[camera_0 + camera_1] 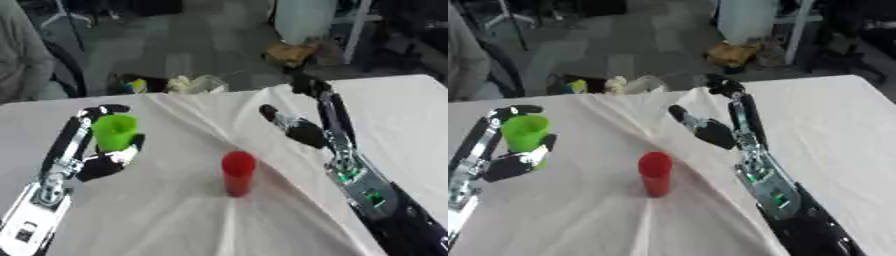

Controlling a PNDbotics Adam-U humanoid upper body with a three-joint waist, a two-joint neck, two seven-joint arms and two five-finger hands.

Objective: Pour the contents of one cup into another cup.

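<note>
A green cup [115,131] is held upright above the left of the white cloth, and my left hand [103,164] is shut on it, thumb on the near side and fingers curled round the far rim. A red cup [238,173] stands upright by itself in the middle of the cloth. My right hand [303,131] hovers open to the right of and behind the red cup, clear of it, with its thumb pointing left and its fingers stretched toward the far edge. I cannot see what either cup contains.
A wrinkled white cloth [175,215] covers the table, with a ridge running from the far middle toward the red cup. Small clutter and a clear wrapper [203,84] lie just past the far edge. Grey floor and furniture are beyond.
</note>
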